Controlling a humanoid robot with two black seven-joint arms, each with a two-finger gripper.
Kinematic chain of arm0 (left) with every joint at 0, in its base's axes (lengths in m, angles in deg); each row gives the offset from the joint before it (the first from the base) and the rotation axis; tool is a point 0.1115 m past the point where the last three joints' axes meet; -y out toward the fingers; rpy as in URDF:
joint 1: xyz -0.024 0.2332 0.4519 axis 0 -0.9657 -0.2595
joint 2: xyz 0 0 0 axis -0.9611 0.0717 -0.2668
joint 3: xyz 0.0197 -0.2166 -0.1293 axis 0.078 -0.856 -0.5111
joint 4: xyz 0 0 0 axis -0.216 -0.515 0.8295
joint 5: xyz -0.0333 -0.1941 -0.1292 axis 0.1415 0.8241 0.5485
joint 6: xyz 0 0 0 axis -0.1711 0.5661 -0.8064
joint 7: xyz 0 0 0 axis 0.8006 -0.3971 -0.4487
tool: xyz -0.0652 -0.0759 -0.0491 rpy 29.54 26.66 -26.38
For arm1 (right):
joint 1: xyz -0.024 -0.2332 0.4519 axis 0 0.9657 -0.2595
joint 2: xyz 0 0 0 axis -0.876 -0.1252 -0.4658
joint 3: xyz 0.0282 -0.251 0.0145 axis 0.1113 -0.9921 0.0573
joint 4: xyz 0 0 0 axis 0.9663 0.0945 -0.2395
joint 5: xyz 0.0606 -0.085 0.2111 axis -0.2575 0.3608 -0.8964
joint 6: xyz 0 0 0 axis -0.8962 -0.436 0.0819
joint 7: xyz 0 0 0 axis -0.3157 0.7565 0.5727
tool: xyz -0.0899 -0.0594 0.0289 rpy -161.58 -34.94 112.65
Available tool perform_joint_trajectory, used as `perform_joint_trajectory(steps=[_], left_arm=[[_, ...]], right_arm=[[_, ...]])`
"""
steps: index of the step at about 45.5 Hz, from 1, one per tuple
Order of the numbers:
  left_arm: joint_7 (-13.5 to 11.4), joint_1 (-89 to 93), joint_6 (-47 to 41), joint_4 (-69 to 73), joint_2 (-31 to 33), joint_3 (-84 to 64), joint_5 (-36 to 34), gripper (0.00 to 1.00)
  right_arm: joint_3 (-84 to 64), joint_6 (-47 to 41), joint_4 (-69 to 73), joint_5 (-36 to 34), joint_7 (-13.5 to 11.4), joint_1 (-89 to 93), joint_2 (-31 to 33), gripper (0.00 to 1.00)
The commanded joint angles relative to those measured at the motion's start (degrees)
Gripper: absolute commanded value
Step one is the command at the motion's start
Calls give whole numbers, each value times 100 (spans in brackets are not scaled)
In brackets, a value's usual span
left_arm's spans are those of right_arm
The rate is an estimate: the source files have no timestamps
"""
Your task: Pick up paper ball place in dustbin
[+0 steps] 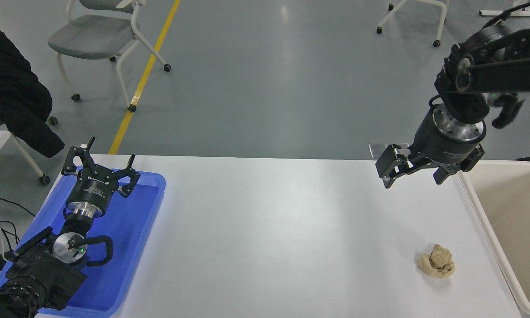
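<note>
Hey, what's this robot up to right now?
The right gripper hangs open in the air, above the far part of the white table. The paper ball lies untouched on the table beside the dustbin. The left gripper sits parked, open, over the blue tray.

Paper ball (436, 261) on the table (265, 229) near right, just left of the dustbin (481, 212); tray (150, 212) far left.

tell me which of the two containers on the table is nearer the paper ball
The cream-white dustbin at the table's right edge, just right of the paper ball. The blue tray lies far off at the left end.
</note>
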Motion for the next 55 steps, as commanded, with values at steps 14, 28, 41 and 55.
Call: perform_joint_trajectory(steps=[14, 28, 41, 55], left_arm=[[0, 1, 0, 1, 0, 0, 0, 100], [0, 1, 0, 1, 0, 0, 0, 100], [0, 1, 0, -16, 0, 0, 0, 100], [0, 1, 0, -16, 0, 0, 0, 100]], right_arm=[[2551, 196, -1817, 2300, 2, 3748, 1932, 100], [3554, 618, -2389, 3294, 2, 5234, 1835, 100], [3949, 1119, -2723, 3294, 2, 5973, 1457, 100], [4337, 1400, -2943, 3303, 2, 6412, 1176, 100]])
